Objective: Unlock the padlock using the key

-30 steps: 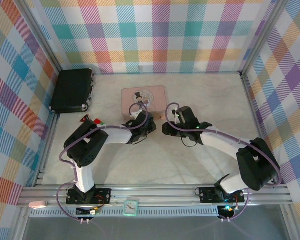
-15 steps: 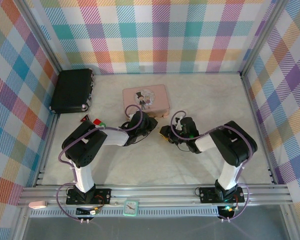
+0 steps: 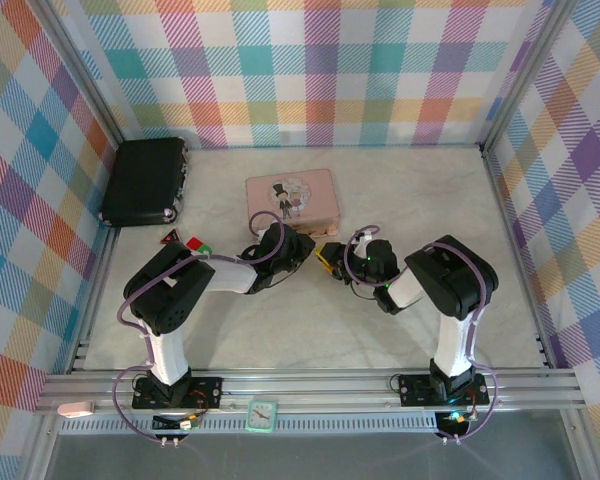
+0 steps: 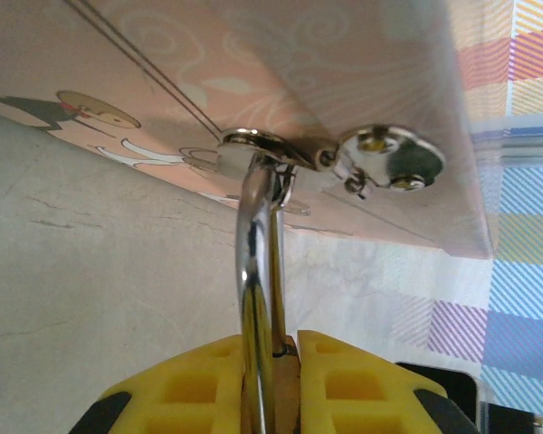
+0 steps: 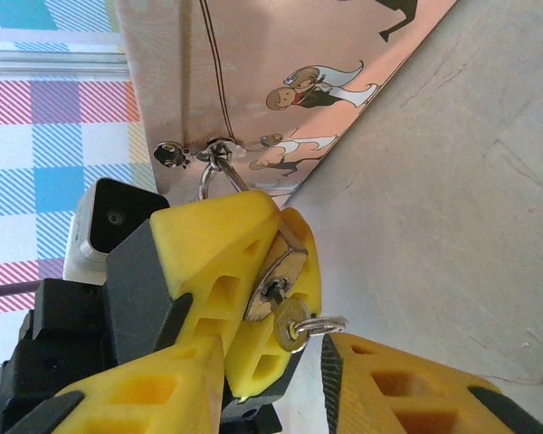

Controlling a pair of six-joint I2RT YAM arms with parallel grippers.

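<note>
- Step in hand, as I judge it: turn the key (image 5: 292,333), which sits pushed into the keyhole at the bottom of the padlock (image 5: 273,267).
- The right pincer (image 5: 277,360) is spread, with a yellow finger on either side of the key head, not clamped. A small ring hangs off the key head toward the right finger; hard to tell whether they touch.
- To do it well: close on the flat key head, not the ring. Rotate about the key's own axis with no sideways pull, or the thin key may bind or slip out.
- The left pincer (image 4: 273,351) is clamped on the padlock body. It should hold firm against the twist so the body doesn't spin with the key.
- After the turn, draw the body off the shackle (image 4: 256,253). There looks to be little slack, since the shackle is threaded through the hasp (image 4: 253,140).
- Location: the padlock hangs on the hasp at the near edge of the pink tin (image 3: 290,195), mid-surface (image 3: 280,330), between the two pincers.
- Looks: tiny brass-yellow body, mostly hidden by the fingers, with a thin shiny silver shackle that seems seated. The key is small and silver-grey, and only its head shows.
</note>
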